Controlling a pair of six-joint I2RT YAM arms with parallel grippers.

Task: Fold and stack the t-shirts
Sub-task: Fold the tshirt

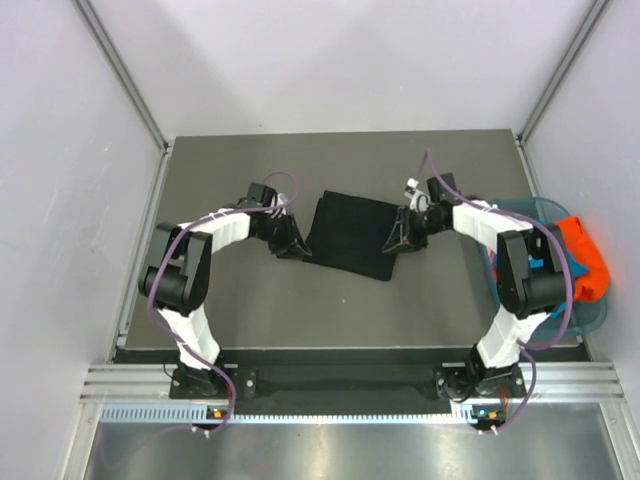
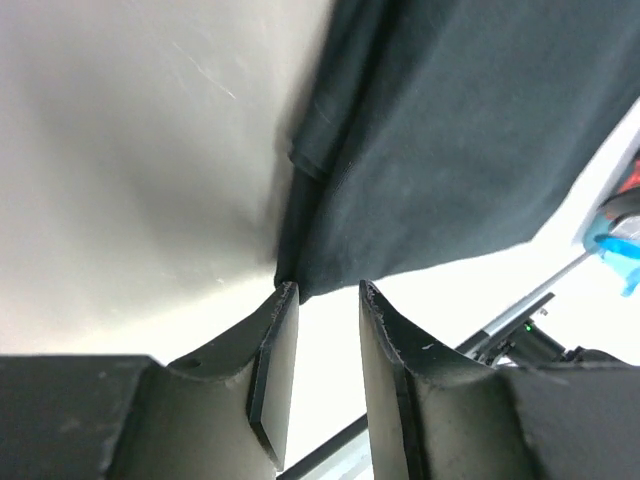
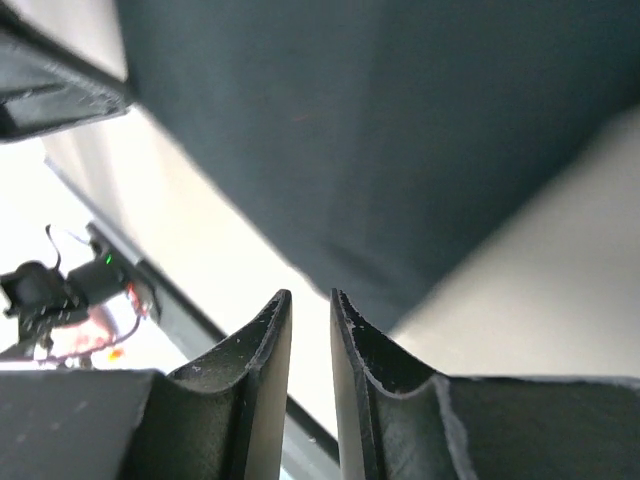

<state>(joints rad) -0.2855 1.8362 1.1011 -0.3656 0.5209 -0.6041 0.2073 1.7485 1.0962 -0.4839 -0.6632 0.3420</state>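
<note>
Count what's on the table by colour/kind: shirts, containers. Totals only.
black t-shirt: 1
orange t-shirt: 1
blue cloth, probably a shirt, mostly hidden behind the right arm: 1
basket: 1
Total: 4

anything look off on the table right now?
Minor only. The folded black t-shirt lies skewed to the table edges, with its left edge bunched. At the right, the orange t-shirt heaps over the basket rim. No damage visible.
</note>
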